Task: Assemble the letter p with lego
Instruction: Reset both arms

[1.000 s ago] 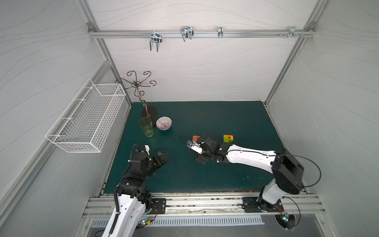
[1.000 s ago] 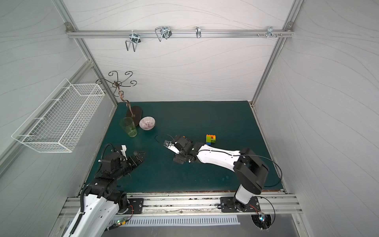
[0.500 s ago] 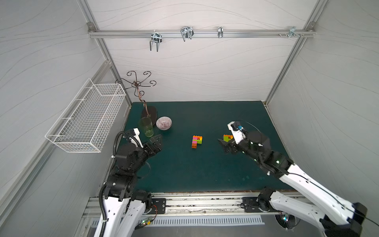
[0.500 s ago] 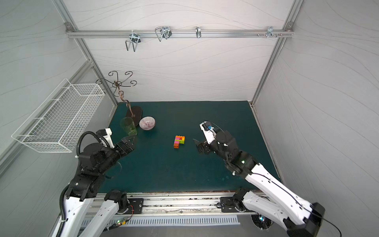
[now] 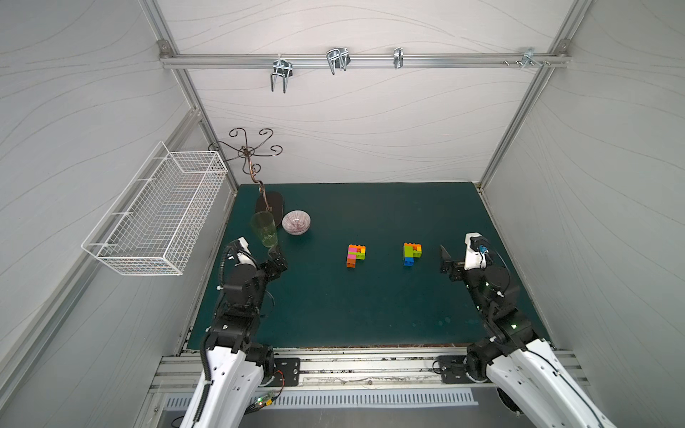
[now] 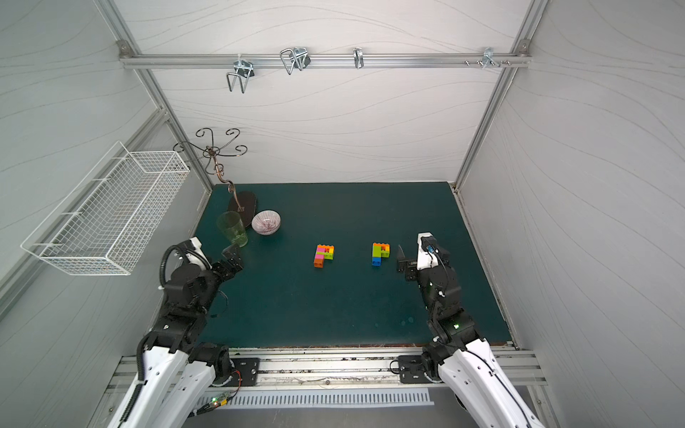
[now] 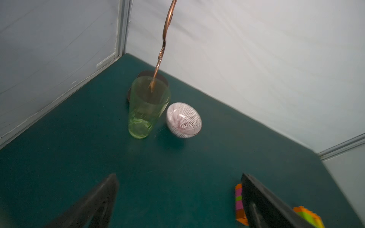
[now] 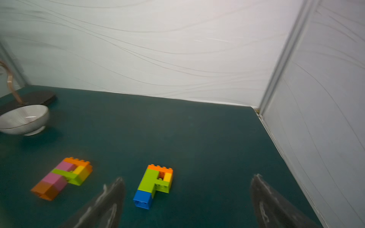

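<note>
Lime, orange, yellow and blue bricks make the blue-footed lego P (image 5: 411,254), lying on the dark teal surface (image 5: 333,315). The magenta-stemmed lego P (image 5: 356,255) lies apart on its left. Your right tool (image 8: 188,177) stands wide and empty near the blue-footed one. Your left tool (image 7: 179,175), equally wide, hovers empty near the green drinking glass (image 5: 264,228).

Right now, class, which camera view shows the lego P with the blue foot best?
The right wrist view: the blue-footed P is close, whole and unblocked, with its studs visible. Both top views show the P whole but small. The left wrist view catches only an orange-and-green corner.
</note>
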You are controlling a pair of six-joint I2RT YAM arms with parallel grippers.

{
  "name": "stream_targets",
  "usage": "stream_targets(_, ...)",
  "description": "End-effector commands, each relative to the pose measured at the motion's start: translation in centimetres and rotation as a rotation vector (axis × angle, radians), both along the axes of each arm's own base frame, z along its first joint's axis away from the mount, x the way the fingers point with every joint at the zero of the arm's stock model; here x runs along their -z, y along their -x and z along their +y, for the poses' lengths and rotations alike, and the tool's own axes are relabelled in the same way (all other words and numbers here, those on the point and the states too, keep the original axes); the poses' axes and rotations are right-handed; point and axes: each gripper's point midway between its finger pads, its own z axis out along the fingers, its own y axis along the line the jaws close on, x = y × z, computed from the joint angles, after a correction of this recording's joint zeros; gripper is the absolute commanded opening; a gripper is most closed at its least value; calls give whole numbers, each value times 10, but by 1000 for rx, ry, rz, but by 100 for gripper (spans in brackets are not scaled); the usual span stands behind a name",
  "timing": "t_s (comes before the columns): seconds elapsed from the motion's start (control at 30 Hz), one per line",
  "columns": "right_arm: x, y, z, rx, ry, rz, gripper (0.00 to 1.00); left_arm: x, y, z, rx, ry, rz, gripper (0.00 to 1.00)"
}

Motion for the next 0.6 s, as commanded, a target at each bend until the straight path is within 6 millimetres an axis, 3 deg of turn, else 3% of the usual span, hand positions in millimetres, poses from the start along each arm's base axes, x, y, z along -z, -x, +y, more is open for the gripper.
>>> stream_targets(0.0, 4, -10, -25, 98, -132, -53, 99, 4, -12, 21, -85, -159, -61, 99)
stream_targets(0.07, 25, -15, -40, 157, -159, -34, 99, 26, -14, 25, -85, -227, -19, 99)
stream_targets(0.23, 69, -22, -64, 271, -133, 16, 99, 56, -16, 46, -165, -242, 46, 99)
stream_targets(0.43, 102, -36, -68, 300, -134, 72, 99, 82, -49, 38, -58, -262, 53, 99)
stream_targets(0.57, 107, -52, -64, 286, -118, 79, 99, 90, -80, 34, -25, -258, 121, 99)
